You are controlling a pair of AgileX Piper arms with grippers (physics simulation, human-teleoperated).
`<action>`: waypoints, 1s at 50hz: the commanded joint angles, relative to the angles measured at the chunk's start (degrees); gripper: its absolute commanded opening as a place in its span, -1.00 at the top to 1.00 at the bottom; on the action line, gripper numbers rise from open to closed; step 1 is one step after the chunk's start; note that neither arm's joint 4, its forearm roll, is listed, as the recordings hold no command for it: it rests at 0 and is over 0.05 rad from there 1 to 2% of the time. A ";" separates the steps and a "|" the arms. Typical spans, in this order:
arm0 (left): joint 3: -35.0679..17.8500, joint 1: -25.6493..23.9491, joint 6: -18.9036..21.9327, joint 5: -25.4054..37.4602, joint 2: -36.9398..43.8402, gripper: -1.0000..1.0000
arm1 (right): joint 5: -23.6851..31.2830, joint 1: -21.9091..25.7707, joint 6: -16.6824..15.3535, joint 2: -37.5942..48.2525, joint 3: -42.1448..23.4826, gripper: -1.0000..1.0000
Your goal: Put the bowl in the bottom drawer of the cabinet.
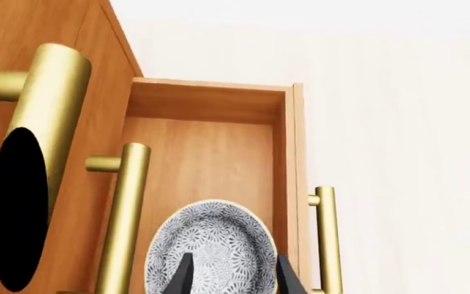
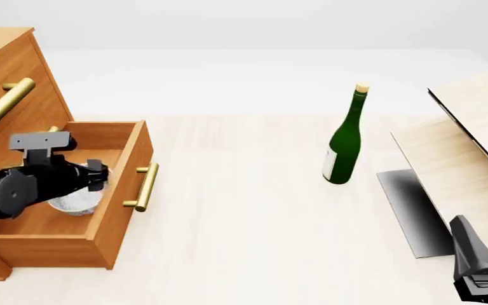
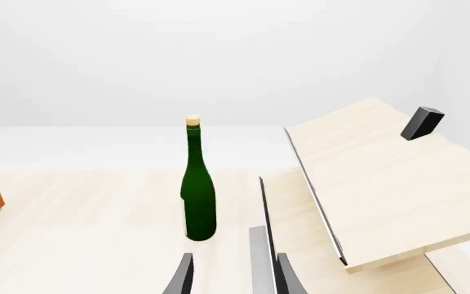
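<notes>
The cabinet (image 2: 7, 76) stands at the left with its bottom drawer (image 2: 112, 210) pulled out. The speckled white bowl (image 1: 210, 245) lies inside the drawer (image 1: 202, 153), near the front wall that carries the brass handle (image 1: 325, 239). In the front view the bowl (image 2: 74, 203) shows just under my left gripper (image 2: 96, 178). That gripper (image 1: 235, 278) hovers over the bowl with its fingers spread wide, one inside its rim and one just outside, open. My right gripper (image 2: 480, 264) rests at the table's near right corner, open and empty (image 3: 233, 278).
A green wine bottle (image 2: 343, 149) stands upright mid-table. Pale wood boards (image 2: 473, 152) lean at the right, close to the right gripper. The brass handles of the upper drawers (image 2: 5, 101) jut out above the open drawer.
</notes>
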 commanded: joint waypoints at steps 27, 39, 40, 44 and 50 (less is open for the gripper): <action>0.60 -0.31 -2.36 -1.98 -5.99 -1.00 | 0.00 0.01 -0.01 0.00 0.00 -1.00; 0.97 -2.91 -3.29 -1.19 -11.29 -1.00 | 0.00 0.00 0.00 0.01 0.00 -1.00; 0.95 -3.14 -3.21 -1.24 -11.46 -1.00 | 0.00 0.01 0.00 0.01 0.00 -1.00; 0.11 -4.33 -3.23 -0.90 -12.24 -1.00 | 0.00 0.01 0.00 0.01 0.00 -1.00; -1.40 -7.29 -3.77 -0.59 -14.15 -1.00 | 0.00 0.00 -0.01 0.00 0.00 -1.00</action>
